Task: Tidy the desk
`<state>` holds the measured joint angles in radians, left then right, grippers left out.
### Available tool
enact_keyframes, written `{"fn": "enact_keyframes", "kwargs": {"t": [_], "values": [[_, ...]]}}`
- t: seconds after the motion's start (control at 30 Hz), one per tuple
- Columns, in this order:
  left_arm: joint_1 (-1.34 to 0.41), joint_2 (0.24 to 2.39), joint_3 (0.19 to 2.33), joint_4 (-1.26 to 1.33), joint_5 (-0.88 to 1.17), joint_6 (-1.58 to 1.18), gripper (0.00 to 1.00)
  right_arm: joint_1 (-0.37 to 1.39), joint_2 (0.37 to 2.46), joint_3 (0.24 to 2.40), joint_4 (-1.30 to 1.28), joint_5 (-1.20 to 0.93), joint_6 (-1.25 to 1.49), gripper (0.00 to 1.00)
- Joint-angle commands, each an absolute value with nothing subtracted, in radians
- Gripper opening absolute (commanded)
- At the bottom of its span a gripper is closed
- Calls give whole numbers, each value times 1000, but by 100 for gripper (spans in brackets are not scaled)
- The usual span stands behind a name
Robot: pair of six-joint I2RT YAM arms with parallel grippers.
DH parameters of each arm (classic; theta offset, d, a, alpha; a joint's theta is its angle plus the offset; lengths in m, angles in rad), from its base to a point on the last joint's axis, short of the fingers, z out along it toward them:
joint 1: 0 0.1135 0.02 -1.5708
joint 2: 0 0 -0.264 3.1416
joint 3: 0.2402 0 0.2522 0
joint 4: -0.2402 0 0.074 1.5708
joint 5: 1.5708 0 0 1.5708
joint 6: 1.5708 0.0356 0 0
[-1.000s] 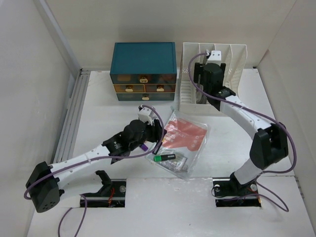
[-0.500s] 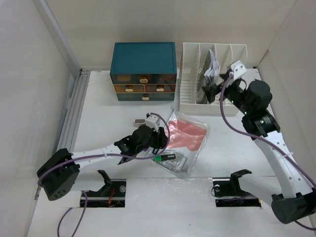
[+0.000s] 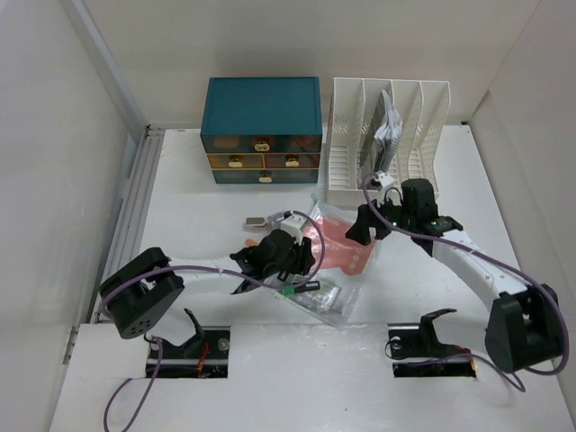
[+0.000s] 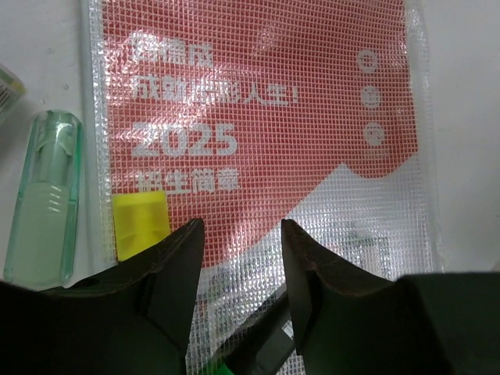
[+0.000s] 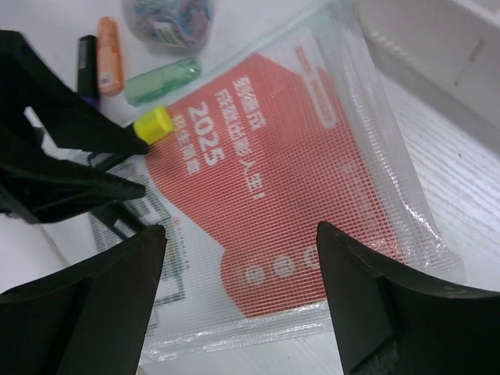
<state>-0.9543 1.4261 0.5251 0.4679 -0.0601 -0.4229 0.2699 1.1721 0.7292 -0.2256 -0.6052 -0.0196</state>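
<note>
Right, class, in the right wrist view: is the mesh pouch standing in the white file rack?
No, the mesh pouch lies flat on the desk, outside the file rack.

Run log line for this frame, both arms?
phase: pre-grasp | left jaws: open, low over mesh pouch | right jaws: open, above same pouch | mesh pouch: flat on desk | held: nothing

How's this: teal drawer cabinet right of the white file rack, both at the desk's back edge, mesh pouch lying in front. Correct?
No. The top view shows the teal drawer cabinet left of the white file rack, not right. Both stand at the back edge of the desk, with the mesh pouch lying in front.
</note>
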Motion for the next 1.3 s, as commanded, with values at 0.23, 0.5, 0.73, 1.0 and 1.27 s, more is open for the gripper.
{"fn": "enact_keyframes", "kwargs": {"t": [0.23,0.5,0.73,1.0,1.27], "values": [[-959,1535,629,540,-69,-367,41,218,1367,747,-156,-382,75,82],[-959,1611,658,580,-51,-376,41,209,1316,729,-156,-301,120,82],[-959,1643,669,600,-40,-385,41,187,1311,756,-250,-322,143,82],[-959,1661,678,611,-31,-403,41,187,1384,770,-295,-319,152,82],[-959,1671,678,620,-40,-413,41,167,1393,752,-295,-319,161,82]]}}
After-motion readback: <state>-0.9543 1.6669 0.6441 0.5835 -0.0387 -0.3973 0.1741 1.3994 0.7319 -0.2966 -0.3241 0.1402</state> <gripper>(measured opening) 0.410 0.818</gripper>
